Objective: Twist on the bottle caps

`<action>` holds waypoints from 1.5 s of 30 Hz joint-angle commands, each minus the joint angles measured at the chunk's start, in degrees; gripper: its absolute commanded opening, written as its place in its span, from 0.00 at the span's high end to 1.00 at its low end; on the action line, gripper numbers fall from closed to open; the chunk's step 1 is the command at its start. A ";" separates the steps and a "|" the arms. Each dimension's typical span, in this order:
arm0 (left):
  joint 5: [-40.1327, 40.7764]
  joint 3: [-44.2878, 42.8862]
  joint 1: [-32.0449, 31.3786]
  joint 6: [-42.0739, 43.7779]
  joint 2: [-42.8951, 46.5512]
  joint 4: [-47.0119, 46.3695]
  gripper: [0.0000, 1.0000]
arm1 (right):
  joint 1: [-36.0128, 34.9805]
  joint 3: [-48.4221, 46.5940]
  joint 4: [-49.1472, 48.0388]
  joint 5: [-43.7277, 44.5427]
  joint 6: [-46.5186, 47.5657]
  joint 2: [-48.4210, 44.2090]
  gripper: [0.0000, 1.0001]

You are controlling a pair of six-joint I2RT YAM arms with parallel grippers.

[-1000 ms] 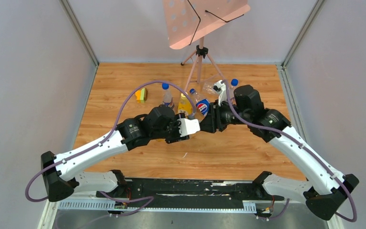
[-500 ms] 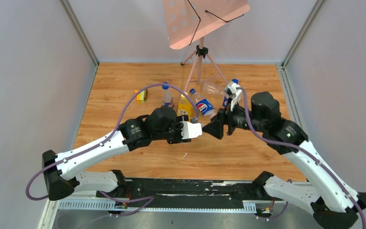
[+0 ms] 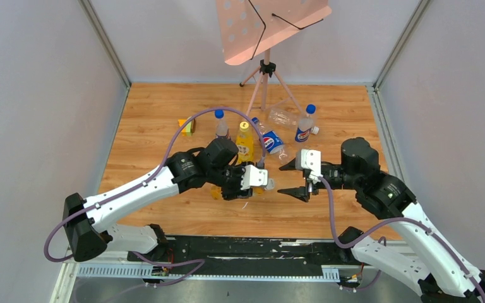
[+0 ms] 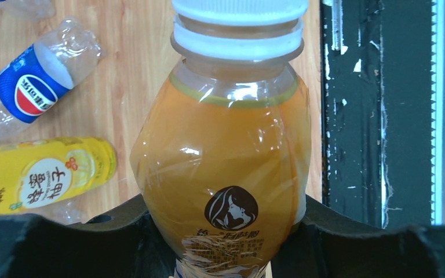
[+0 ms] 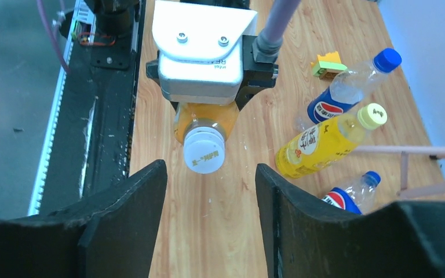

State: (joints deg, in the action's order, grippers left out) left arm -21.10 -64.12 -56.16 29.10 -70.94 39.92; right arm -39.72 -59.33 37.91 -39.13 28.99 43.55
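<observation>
Far left on the wooden counter: a small yellow-and-green block. Next to the right, a clear bottle with a blue label and a blue cap on its neck. Just beside that, a yellow bottle with a bright yellow body, a printed yellow label and a yellow cap on top.

Nearer the arm bases, the left hand, clamped on the amber bottle, fingers pressed against both sides of its lower body. Held sideways over the counter, neck pointing right. Amber-orange inside, under a clear wrapper with a dark round logo of a head and partly scuffed print beneath. White cap seated on the neck above a white ring; how far screwed down, impossible to tell.

Farther back, between the two hands, a lying bottle with a blue, red and white label and a second blue cap, then a crushed bottle of clear plastic. At the far edge, a pink music stand.

Right hand: open, fingers spread wide with nothing between them, facing the white cap head-on and apart from it.

Farthest right, a standing bottle, clear with a blue label, and a third blue cap on it.
</observation>
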 commanded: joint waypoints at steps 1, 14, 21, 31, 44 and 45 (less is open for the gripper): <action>-4.20 -1.90 0.34 0.94 0.31 0.12 0.97 | -0.63 -0.30 0.24 -5.20 11.01 1.40 0.43; -4.93 -1.19 0.71 0.87 0.91 -0.68 0.97 | -3.46 -0.51 1.72 -4.20 13.41 5.23 0.49; -5.24 -1.03 0.79 0.74 0.77 -0.87 0.97 | -4.46 -0.57 1.39 -2.97 14.07 7.08 0.58; -0.08 0.72 0.80 0.33 2.87 -4.09 0.97 | -4.53 -0.74 -3.08 -2.92 2.88 11.29 0.90; 15.74 6.32 0.70 1.26 8.96 -14.25 0.97 | 1.85 -3.39 -9.17 13.90 -63.37 20.76 1.00; 15.78 6.75 0.75 1.33 9.23 -14.65 0.97 | 3.44 -3.20 -9.17 13.18 -67.73 21.12 1.00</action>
State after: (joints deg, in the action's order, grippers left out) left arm -7.73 -57.21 -55.00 29.08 -65.14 35.99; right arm -40.73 -60.69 31.31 -33.06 -9.54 63.20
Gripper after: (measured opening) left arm 0.560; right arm 0.349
